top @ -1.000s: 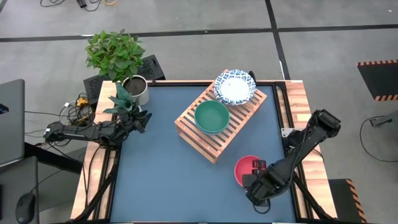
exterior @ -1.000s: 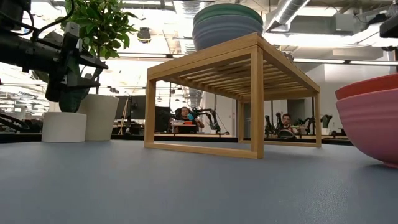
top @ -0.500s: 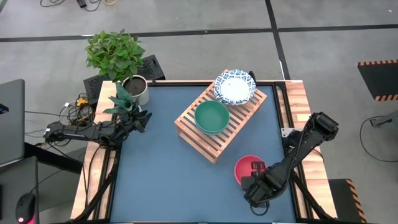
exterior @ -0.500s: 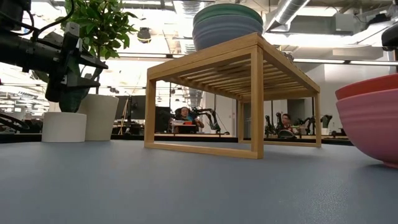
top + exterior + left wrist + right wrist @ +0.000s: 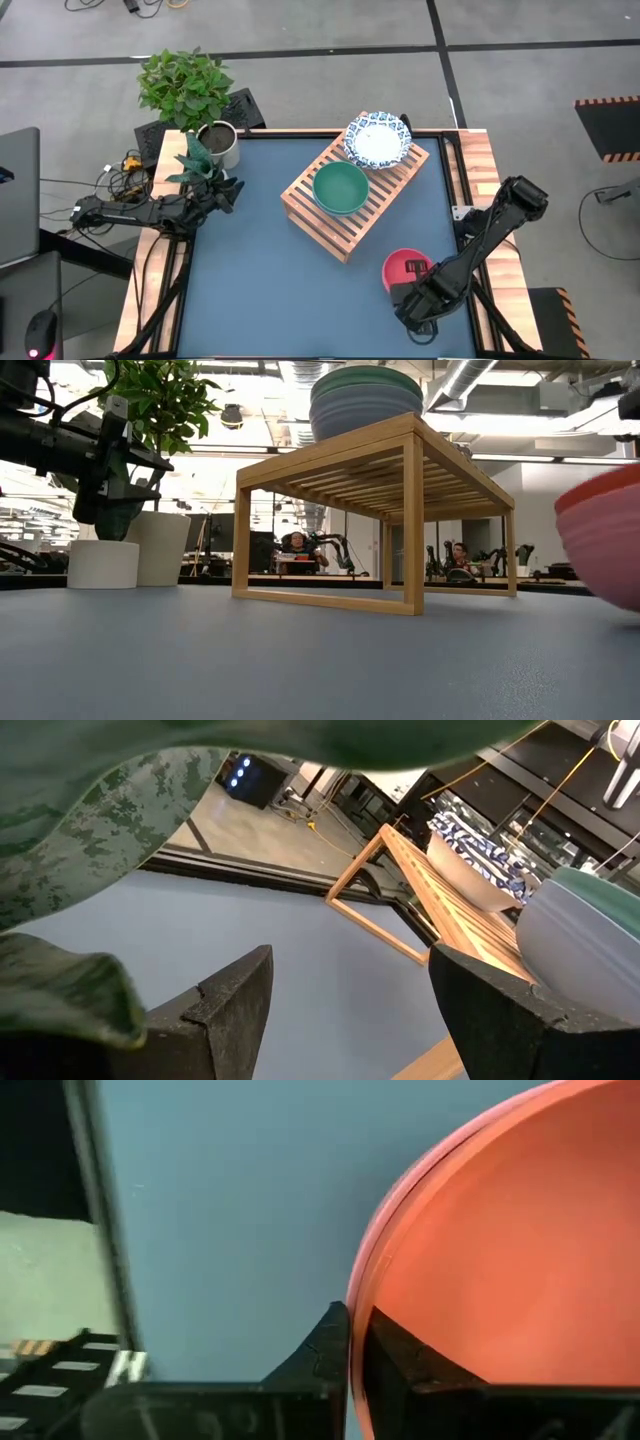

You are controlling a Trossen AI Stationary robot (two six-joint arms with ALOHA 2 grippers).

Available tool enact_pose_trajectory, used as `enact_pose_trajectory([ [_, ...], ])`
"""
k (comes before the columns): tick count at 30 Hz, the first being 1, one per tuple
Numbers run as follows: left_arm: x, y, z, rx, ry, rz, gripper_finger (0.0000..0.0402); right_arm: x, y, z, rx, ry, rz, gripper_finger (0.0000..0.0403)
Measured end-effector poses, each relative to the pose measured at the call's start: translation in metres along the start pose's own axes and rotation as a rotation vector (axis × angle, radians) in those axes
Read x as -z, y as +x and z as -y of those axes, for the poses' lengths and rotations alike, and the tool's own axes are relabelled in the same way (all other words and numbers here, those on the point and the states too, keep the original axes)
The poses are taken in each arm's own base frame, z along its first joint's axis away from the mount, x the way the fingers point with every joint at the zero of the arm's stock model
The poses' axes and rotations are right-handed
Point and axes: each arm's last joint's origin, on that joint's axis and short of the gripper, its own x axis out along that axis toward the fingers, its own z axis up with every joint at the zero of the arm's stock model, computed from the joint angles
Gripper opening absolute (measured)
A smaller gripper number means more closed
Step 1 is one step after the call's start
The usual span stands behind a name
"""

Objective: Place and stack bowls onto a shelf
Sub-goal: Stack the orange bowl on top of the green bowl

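A pink-red bowl (image 5: 403, 266) sits near the table's front right, with my right gripper (image 5: 414, 285) shut on its near rim. On the wooden shelf (image 5: 352, 215) stands a green bowl (image 5: 340, 187), stacked on a bluish bowl (image 5: 365, 415). A blue-and-white bowl (image 5: 378, 138) rests on the shelf's far end. My left gripper (image 5: 226, 190) hangs open by the table's left edge beside the potted plants, far from the bowls. My right gripper holds the pink-red bowl by its near rim (image 5: 358, 1305), one finger (image 5: 400, 1350) inside the bowl and one finger (image 5: 325, 1345) outside. The fingers come from the table's near side, slanting down. In the low view the bowl (image 5: 605, 545) is tilted; its underside is cut off.
Two potted plants (image 5: 205, 110) stand at the table's far left corner. The shelf lies slantwise across the table's middle and far right. Blue tabletop (image 5: 260, 280) shows bare between the shelf and the near edge.
My right gripper has shut on the pink-red bowl's near rim. The bowl has shifted a little toward the table's right edge and has tipped, so its rim now slants in the low view.
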Motion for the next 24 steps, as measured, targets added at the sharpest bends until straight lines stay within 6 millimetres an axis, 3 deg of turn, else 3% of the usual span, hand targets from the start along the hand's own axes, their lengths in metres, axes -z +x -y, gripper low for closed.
enact_pose_trajectory([
  [12,0.000,0.000,0.000,0.000,0.000,0.000,0.0253,0.001,-0.024,0.010,-0.018,0.028,0.092,0.0030],
  [24,0.000,0.000,0.000,0.000,0.012,0.000,0.0253,0.002,-0.024,0.014,0.008,0.049,0.078,0.0030],
])
